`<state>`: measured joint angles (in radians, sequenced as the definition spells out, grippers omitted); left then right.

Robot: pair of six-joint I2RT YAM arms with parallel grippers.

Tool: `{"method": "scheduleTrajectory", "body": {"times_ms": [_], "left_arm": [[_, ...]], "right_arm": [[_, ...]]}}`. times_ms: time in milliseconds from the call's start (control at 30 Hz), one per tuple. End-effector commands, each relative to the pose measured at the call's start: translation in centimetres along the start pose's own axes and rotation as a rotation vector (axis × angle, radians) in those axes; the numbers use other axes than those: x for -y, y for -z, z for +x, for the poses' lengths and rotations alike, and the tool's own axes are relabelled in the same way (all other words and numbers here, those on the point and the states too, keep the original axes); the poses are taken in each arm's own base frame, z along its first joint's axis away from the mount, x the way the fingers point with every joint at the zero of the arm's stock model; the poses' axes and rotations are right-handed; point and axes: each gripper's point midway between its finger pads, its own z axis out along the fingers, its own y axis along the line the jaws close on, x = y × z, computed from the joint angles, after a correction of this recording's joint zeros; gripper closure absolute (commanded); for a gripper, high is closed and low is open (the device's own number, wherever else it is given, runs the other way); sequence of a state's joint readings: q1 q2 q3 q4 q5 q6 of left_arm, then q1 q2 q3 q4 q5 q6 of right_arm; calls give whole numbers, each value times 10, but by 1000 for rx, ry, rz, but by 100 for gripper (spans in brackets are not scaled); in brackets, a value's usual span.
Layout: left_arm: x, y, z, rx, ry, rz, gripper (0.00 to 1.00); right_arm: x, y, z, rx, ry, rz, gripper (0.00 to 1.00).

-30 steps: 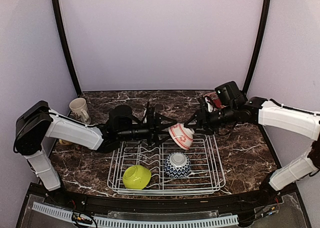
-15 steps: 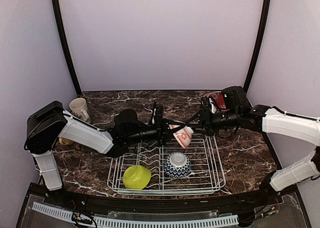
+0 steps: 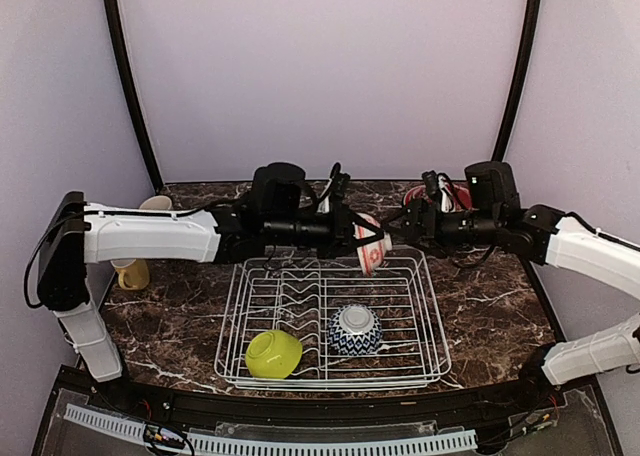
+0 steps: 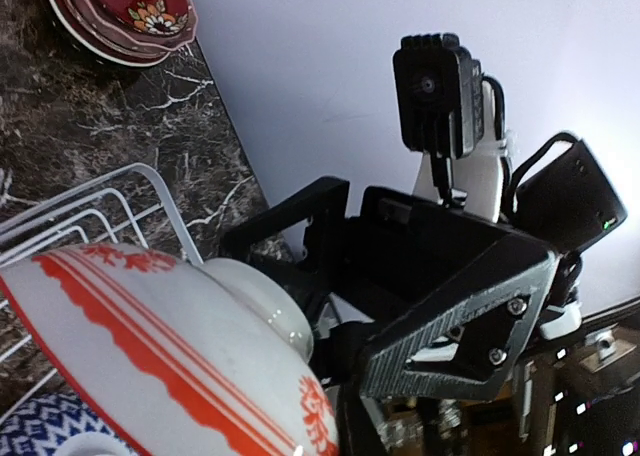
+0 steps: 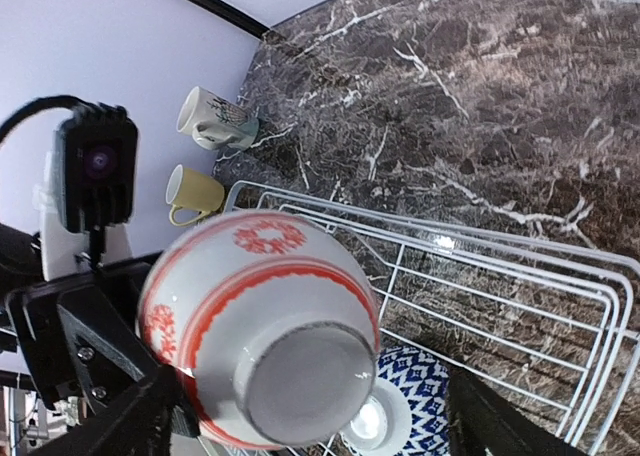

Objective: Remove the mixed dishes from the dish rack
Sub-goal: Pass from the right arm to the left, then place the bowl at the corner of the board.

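The pink-white bowl (image 3: pixel 369 244) hangs on its side over the far edge of the dish rack (image 3: pixel 236 321), foot toward the right arm. My left gripper (image 3: pixel 356 238) is shut on its rim, reaching in from the left. My right gripper (image 3: pixel 399 232) stands open just right of the bowl; in the right wrist view its fingers (image 5: pixel 472 414) straddle the bowl's foot (image 5: pixel 300 381) without touching. In the rack lie a lime bowl (image 3: pixel 273 353) and a navy-zigzag bowl (image 3: pixel 354 329). The bowl (image 4: pixel 150 361) fills the lower left of the left wrist view.
A stack of red plates (image 3: pixel 446 193) sits on the marble behind the right arm. A cream mug (image 3: pixel 152 204) and a yellow mug (image 3: pixel 131 274) stand at the left, partly behind the left arm. The rack's central prongs (image 3: pixel 300 311) stand upright.
The left gripper has shut on the bowl's rim and the right gripper has opened off it. Both arms rose, and the bowl moved up and toward the rack's far edge.
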<state>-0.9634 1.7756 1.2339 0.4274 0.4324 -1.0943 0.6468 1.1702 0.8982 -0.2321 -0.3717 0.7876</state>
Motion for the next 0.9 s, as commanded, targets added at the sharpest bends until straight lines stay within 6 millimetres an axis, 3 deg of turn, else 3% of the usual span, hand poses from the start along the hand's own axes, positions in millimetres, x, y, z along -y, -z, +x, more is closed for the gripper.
{"method": "scheduleTrajectory", "body": {"times_ms": [0,33,67,100,133,167,200,233,267,300,400,500,600,867], "left_arm": [[36,61,-27,-65,-412,-205,99],[27,78,-40,-71,-409,-303,99],[33,88,-53,-58,-466,-329,99],[11,107,-62,-74,-443,-434,99],[13,118,-73,-71,-499,-467,99],[-13,137,-83,-80,-482,-593,99],[-12,149,-96,-72,-539,-647,99],[-43,170,-105,-90,-525,-813,99],[-48,186,-112,-110,-558,-898,99],[-71,202,-128,-97,-568,-1050,99],[-102,240,-157,-126,-608,-1322,99],[-146,254,-173,-196,-581,-1480,99],[-185,261,-180,-241,-484,-1488,99],[-243,267,-179,-310,-378,-1519,99]], "right_arm": [[-12,18,-23,99,95,16,4],[-11,19,-25,103,101,20,2],[-11,18,-25,102,111,23,1],[-9,17,-26,101,113,28,1],[-9,16,-26,97,117,30,1],[-8,14,-24,89,118,32,1],[-6,12,-23,81,118,35,1],[-4,9,-22,73,116,36,1],[-3,7,-21,65,114,37,1],[-1,4,-20,55,109,36,1],[1,-3,-14,28,93,21,1],[2,-6,-11,14,85,16,1],[2,-6,-10,5,88,19,1],[4,-14,-9,-19,71,12,1]]}}
